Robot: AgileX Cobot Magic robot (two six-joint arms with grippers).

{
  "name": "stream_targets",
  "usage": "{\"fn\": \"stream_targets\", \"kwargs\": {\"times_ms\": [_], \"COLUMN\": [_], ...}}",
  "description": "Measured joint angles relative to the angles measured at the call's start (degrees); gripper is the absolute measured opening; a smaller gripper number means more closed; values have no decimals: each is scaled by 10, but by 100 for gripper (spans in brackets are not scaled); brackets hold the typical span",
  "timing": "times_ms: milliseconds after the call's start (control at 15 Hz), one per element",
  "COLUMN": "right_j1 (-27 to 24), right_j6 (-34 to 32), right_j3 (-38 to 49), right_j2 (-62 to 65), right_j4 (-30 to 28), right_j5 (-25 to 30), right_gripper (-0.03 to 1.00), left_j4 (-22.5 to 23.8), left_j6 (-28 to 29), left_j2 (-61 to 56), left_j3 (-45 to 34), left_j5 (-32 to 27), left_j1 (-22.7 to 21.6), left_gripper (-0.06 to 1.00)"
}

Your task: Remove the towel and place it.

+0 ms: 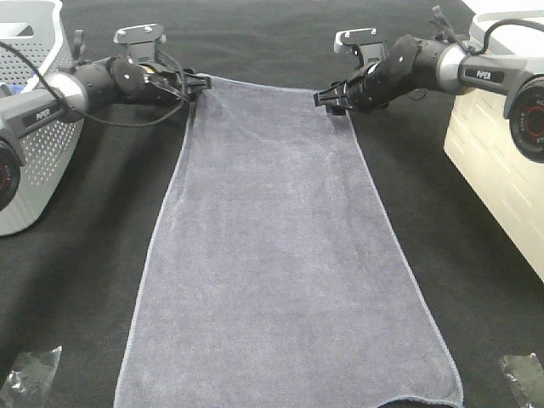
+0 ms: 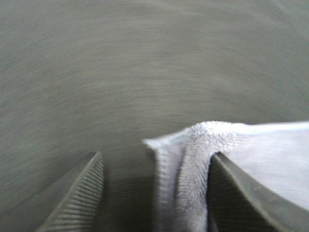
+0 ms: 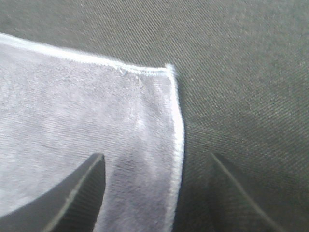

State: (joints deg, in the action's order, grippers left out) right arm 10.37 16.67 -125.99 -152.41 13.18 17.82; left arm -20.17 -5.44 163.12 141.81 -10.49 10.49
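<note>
The bluish-grey towel (image 1: 280,255) lies spread flat and lengthwise on the black table cloth (image 1: 85,255), its near end at the front edge of the exterior view. My left gripper (image 1: 200,85) is at the towel's far left corner. In the left wrist view that gripper (image 2: 154,193) is open, and the bunched towel corner (image 2: 193,159) lies between its fingers, leaning against one of them. My right gripper (image 1: 327,100) is at the far right corner. In the right wrist view it (image 3: 154,193) is open just above the flat hemmed towel corner (image 3: 72,106).
A white perforated basket (image 1: 34,127) stands at the left edge behind the left arm. A white slatted box (image 1: 501,170) stands at the right. Crumpled clear plastic lies at the near left corner (image 1: 30,378) and the near right corner (image 1: 527,378).
</note>
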Motion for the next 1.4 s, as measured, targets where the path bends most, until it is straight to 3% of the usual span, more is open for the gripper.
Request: {"fn": "stream_targets", "kwargs": {"times_ms": [133,867,1000,1133,1200,1267,1400], "right_j1": [0,0,0,0,0,0,0], "right_j6": [0,0,0,0,-2,-7,-28], "right_j3": [0,0,-1,-8,-11,-12,-12], "right_j2": [18,44,45,46,59,65,115], "right_j4": [9,36,36,36,36,36,31], "right_j5": [32,88,131,186,234,249,316], "right_gripper": [61,61,61,61,61,62,69], "left_j4": [0,13,54,83,88,90,97], "left_j6": [46,41,-6,-39,-46,-48,-41], "left_j2": [0,-63,-87,-106,-117,-124,-159], "left_j3": [0,0,1,1,1,1,1], "left_j5": [0,-2,-59,-169,-226,-246,-324], "left_j1": [-12,10,10,10,10,10,10], "left_gripper": [59,59,59,59,59,59,59]}}
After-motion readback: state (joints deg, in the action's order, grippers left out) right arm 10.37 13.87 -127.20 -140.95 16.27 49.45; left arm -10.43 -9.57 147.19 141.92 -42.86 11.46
